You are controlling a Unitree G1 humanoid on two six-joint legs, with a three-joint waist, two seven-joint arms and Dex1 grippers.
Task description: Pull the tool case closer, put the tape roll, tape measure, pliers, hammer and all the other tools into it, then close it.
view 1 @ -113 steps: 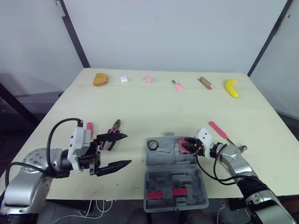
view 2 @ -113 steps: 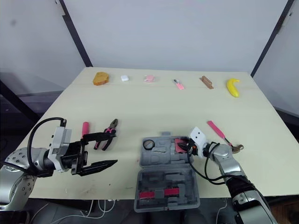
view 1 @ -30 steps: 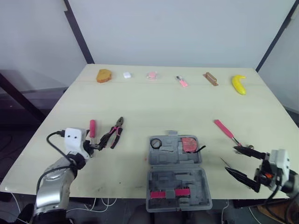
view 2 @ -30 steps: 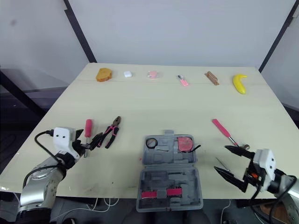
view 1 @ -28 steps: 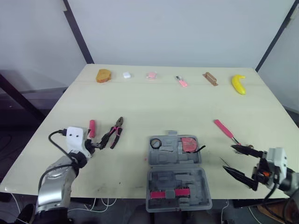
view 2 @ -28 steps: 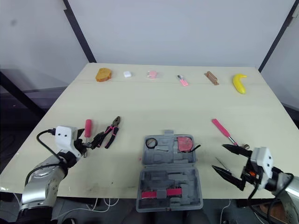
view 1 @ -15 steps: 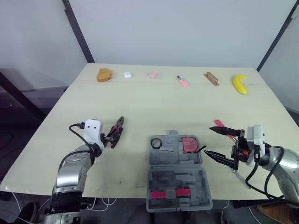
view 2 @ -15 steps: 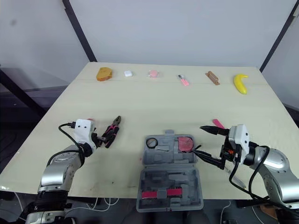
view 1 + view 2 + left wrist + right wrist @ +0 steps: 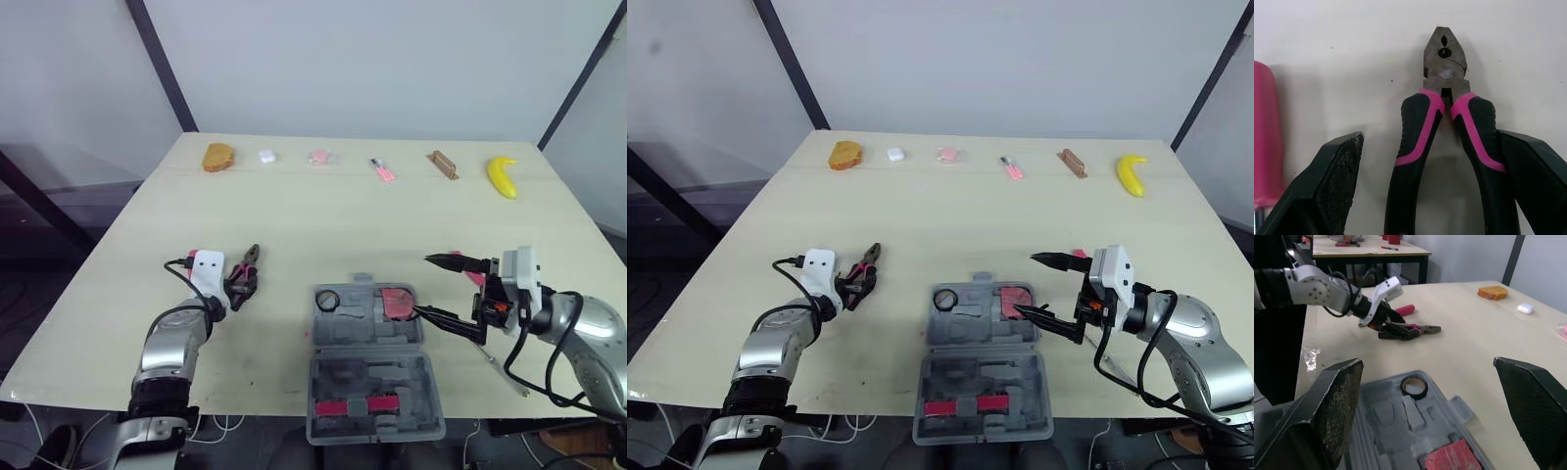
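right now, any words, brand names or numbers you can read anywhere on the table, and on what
No text reads in any view.
pliers: bare metal head and pink-and-black handles, no marking to be seen.
tape measure: red face, lying in the tool case; any print is too small to read.
tool case: plain grey moulding, no label visible.

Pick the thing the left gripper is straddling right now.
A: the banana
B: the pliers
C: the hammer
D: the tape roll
B: in the left wrist view, the open left gripper has one finger on each side of the pink-and-black handles of the pliers, which lie flat on the table.
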